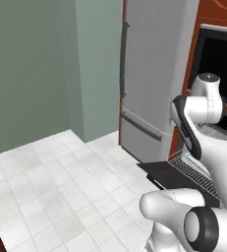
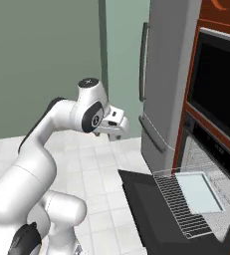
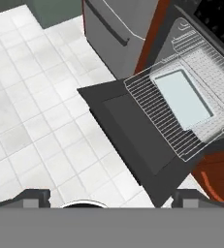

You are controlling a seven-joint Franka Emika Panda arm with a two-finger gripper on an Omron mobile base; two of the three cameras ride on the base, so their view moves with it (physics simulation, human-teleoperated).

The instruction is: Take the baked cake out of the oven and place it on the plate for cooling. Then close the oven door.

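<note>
The oven [image 2: 208, 149] stands open. Its black oven door [image 2: 154, 211] [image 3: 133, 138] lies flat over the floor. A wire rack [image 2: 178, 206] [image 3: 154, 104] is pulled out above the door and carries a pale rectangular tray [image 2: 201, 191] [image 3: 184, 97]. The baked cake and the plate are out of view. My gripper [image 3: 112, 199] hovers high above the floor tiles, left of the door and apart from it. It is open, with its two fingertips [image 3: 36, 197] far apart and nothing between them. In the right base view the hand [image 2: 114, 124] sits at about the height of the fridge's lower handle.
A tall grey fridge [image 2: 164, 74] [image 1: 152, 74] stands just left of the oven in an orange-brown cabinet column. A black microwave [image 2: 221, 94] sits above the oven. White floor tiles [image 1: 56, 187] spread to the left, up to a green wall [image 1: 31, 69].
</note>
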